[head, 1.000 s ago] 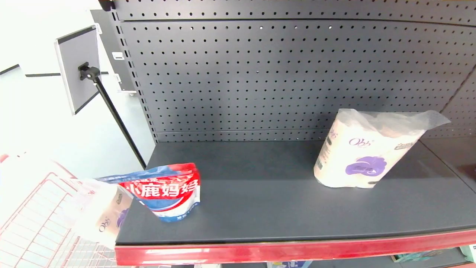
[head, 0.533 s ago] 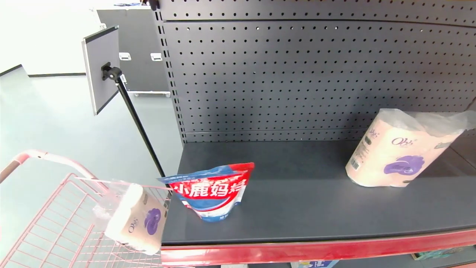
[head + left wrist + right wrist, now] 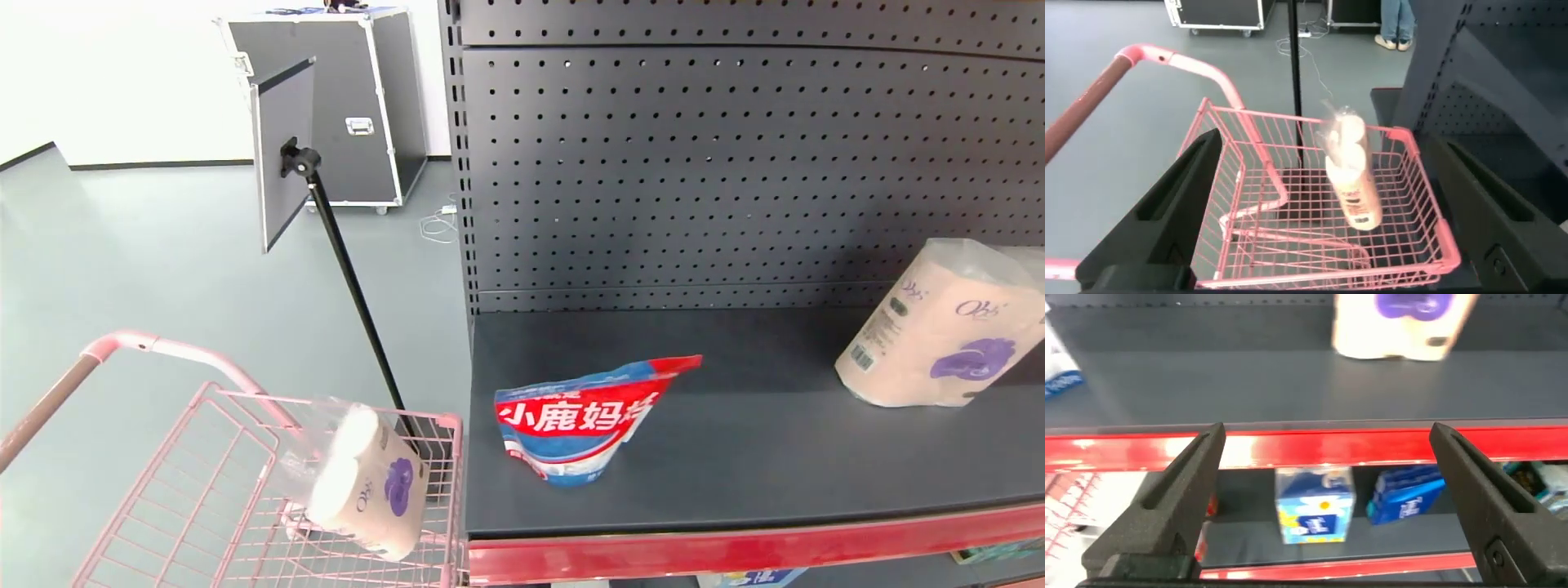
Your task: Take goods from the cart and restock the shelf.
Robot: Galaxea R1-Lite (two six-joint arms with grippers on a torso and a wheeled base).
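Observation:
A pink wire cart (image 3: 245, 457) stands left of the shelf, and one pack of paper rolls (image 3: 363, 482) leans inside it near the shelf side. In the left wrist view my left gripper (image 3: 1325, 139) hangs open above the cart (image 3: 1404, 212), with the pack (image 3: 1354, 180) lying between and below its fingers, apart from them. On the dark shelf board (image 3: 735, 482) stand a red and blue pouch (image 3: 584, 420) and a second roll pack (image 3: 951, 327). My right gripper (image 3: 1327, 429) is open in front of the shelf's red front edge (image 3: 1315, 445), holding nothing.
A black pole with a grey panel (image 3: 286, 151) stands behind the cart. A black flight case (image 3: 343, 106) sits on the floor behind. A few packages stand on the lower shelf. Open shelf board lies between the pouch and the roll pack.
The head camera has moved left with my whole body, so the shelf goods sit further right in the picture and the cart shows more fully. The goods themselves have not moved.

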